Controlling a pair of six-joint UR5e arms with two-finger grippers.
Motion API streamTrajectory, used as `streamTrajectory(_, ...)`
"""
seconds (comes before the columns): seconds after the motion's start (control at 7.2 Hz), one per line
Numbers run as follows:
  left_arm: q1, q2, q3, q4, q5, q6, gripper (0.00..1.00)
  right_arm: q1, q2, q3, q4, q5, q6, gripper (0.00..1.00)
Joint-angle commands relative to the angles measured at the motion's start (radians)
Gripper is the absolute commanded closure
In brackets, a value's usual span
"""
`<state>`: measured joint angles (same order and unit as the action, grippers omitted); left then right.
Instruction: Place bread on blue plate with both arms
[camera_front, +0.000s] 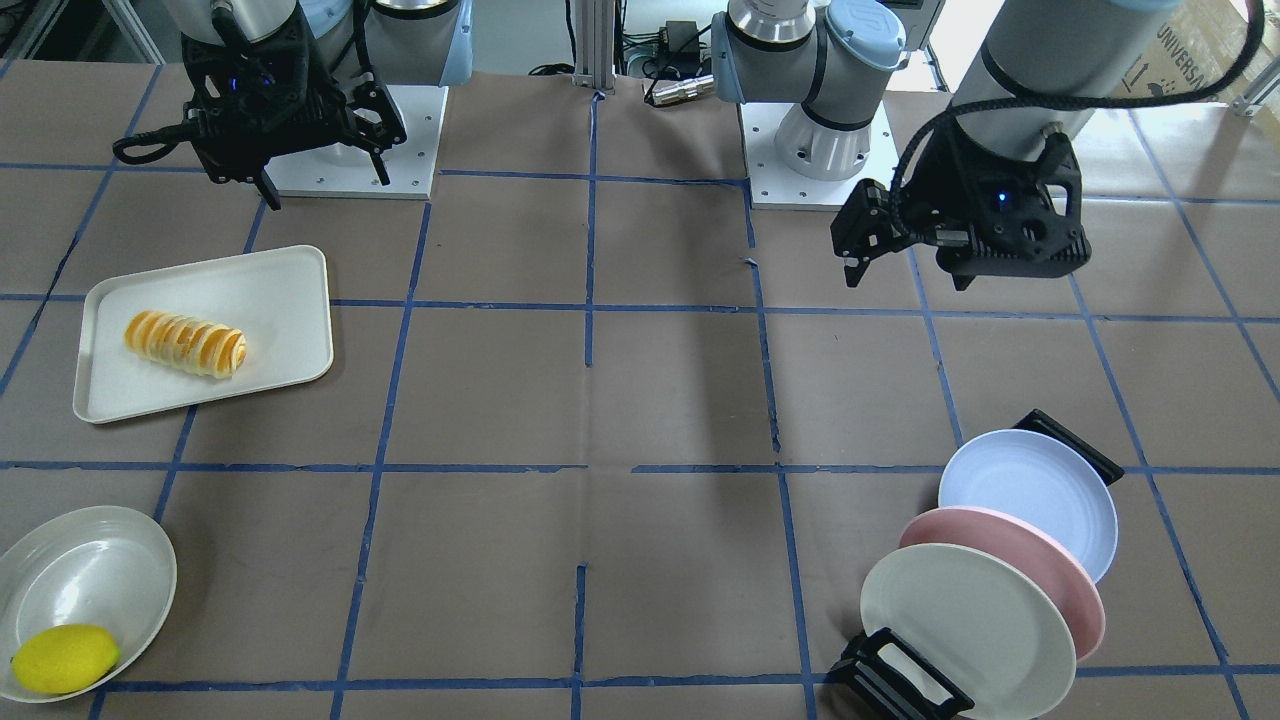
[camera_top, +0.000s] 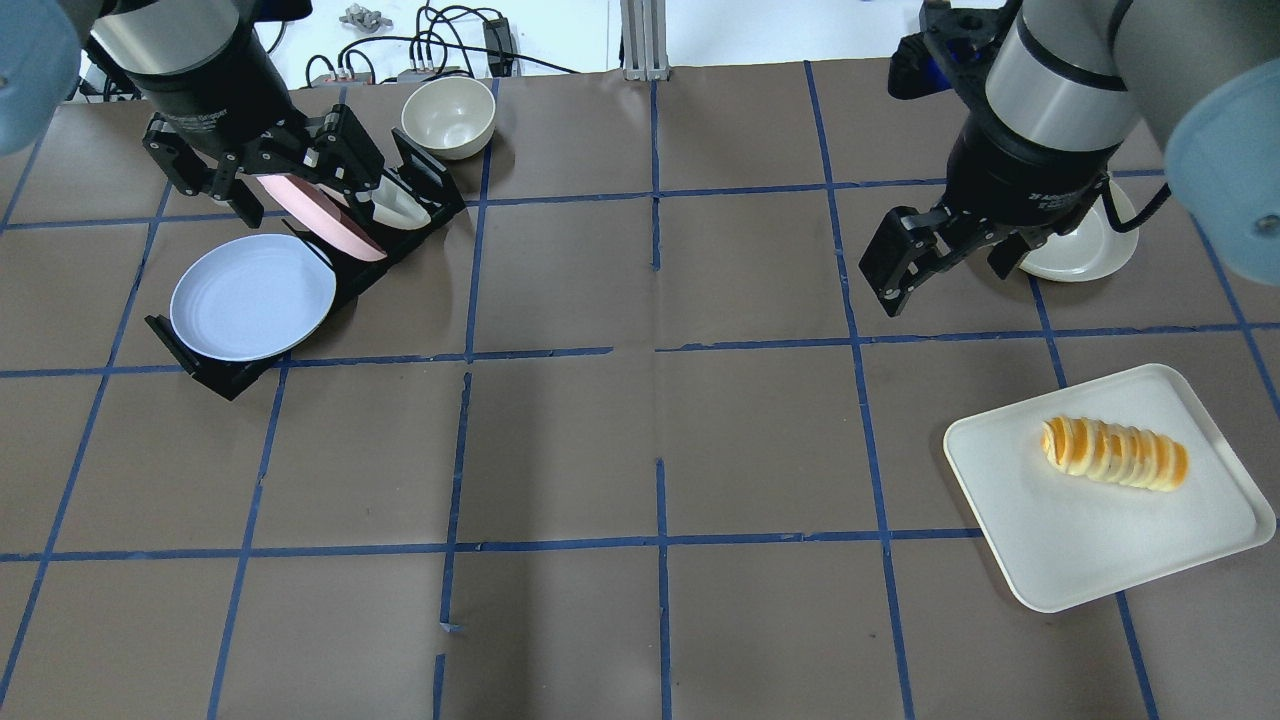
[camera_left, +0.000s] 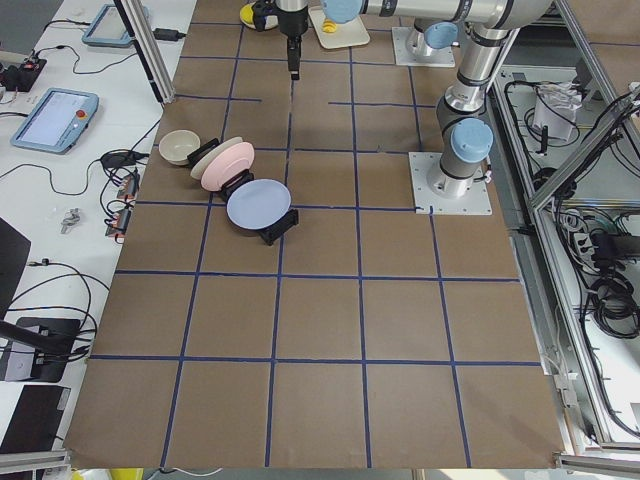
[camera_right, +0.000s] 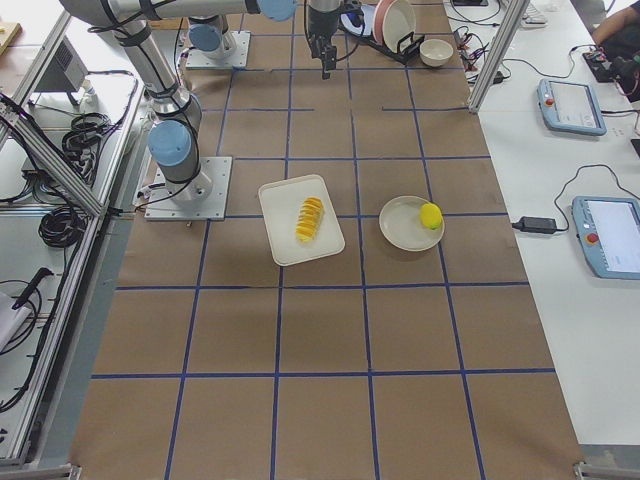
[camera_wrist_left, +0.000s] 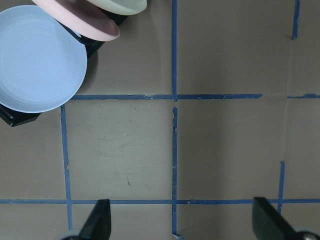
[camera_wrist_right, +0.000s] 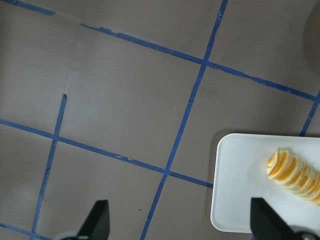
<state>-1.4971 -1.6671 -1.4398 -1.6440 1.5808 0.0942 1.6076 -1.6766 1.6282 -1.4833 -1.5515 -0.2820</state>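
- The table (camera_top: 640, 450) is carrying a brown paper cover that blue tape lines are dividing into squares.
- The left arm (camera_top: 190, 50) is reaching in over the plate rack. The left gripper (camera_wrist_left: 182, 222) is hanging above the table with its fingers spread wide and gripping nothing.
- The right arm (camera_top: 1060, 80) is reaching in on the opposite side. The right gripper (camera_wrist_right: 181, 222) is hanging above bare table beside the tray, fingers also spread wide and gripping nothing.
- A black rack (camera_front: 890, 680) is standing on the left arm's side and is holding three round plates on edge, each leaning and overlapping the next.
- A cream-white rectangular tray (camera_top: 1080, 560) is lying flat on the right arm's side and is holding the bread.
- The cream-white plate (camera_front: 965, 630) is occupying the rack end farthest from the robot.
- The pink plate (camera_front: 1040, 570) is sitting in the middle position.
- The blue plate (camera_front: 1030, 495) is leaning at the rack end nearest the robot.
- A shallow white dish (camera_front: 70, 570) is sitting beyond the tray and is holding the lemon.
- A small cream bowl (camera_top: 448, 115) is standing upright just beside the rack's far end.
- The bread (camera_top: 1115, 453) is lying on its side on the tray, well apart from the blue plate and from both grippers.
- The lemon (camera_front: 65, 658) is resting against the dish rim.
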Motion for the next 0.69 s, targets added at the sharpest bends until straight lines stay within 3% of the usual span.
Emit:
streamTrajectory(0.0, 0.182, -0.092, 0.073, 0.01, -0.01, 0.178, 0.0, 0.0, -0.005, 0.001, 0.005, 0.004, 0.001, 0.0)
streamTrajectory(0.56, 0.433, -0.297, 0.174, 0.056, -0.016, 0.493, 0.0, 0.0, 0.006, 0.001, -0.005, 0.004, 0.001, 0.0)
